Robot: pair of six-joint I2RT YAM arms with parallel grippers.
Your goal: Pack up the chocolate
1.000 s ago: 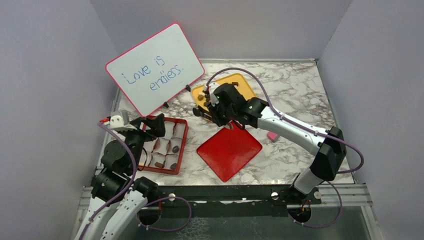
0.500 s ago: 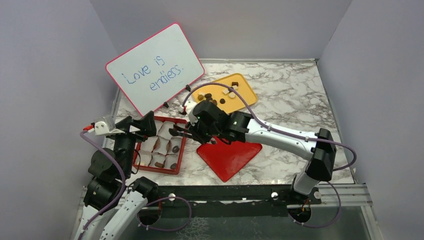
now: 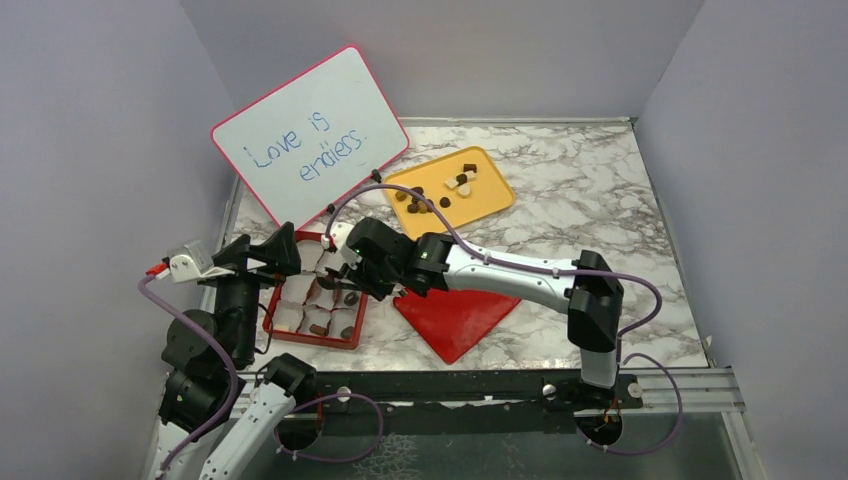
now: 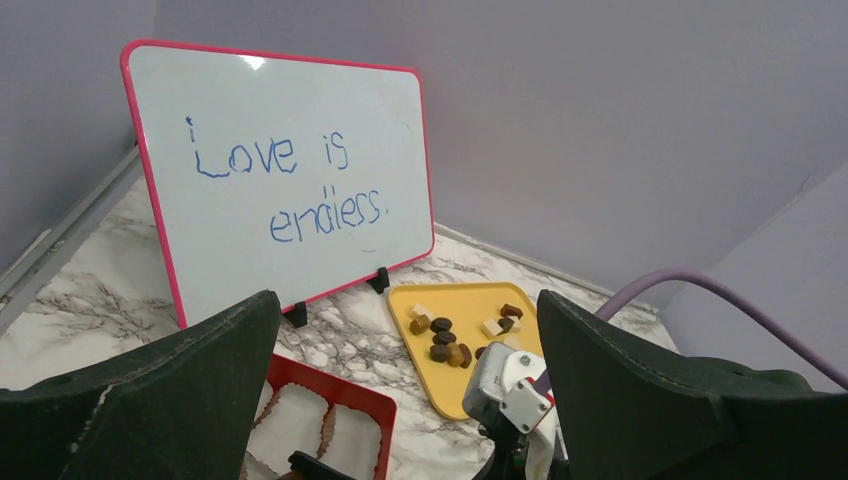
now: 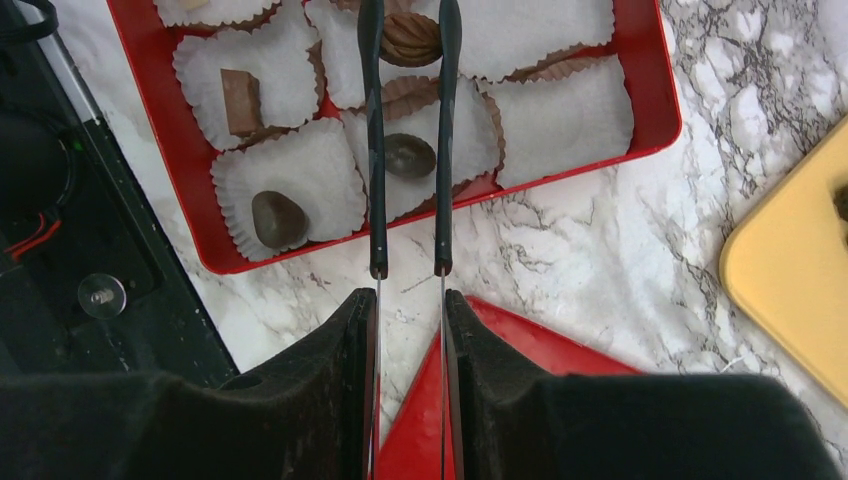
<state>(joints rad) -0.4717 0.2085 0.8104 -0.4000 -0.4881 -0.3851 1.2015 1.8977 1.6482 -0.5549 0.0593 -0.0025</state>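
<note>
Chocolate piece (image 5: 410,38), ridged and brown, is pinched between the thin blades of the right gripper (image 5: 409,20), close to their tips, over the red box (image 5: 660,100) of white paper cups (image 5: 560,110). Just back from the held piece, between the blades and below them, one cup holds a dark round piece (image 5: 408,156). Three more filled cups lie on the jaws' side toward the arm bases; cups on the opposite side look bare. Left gripper (image 4: 410,400) hangs beside the box, jaws spread wide, holding nothing. Loose pieces (image 3: 418,200) sit on the yellow tray (image 3: 490,190), well beyond the right jaws.

Judged step: delivering a carried piece. Next move calls for lining it over an unfilled cup, lowering, then parting the blades.
</note>
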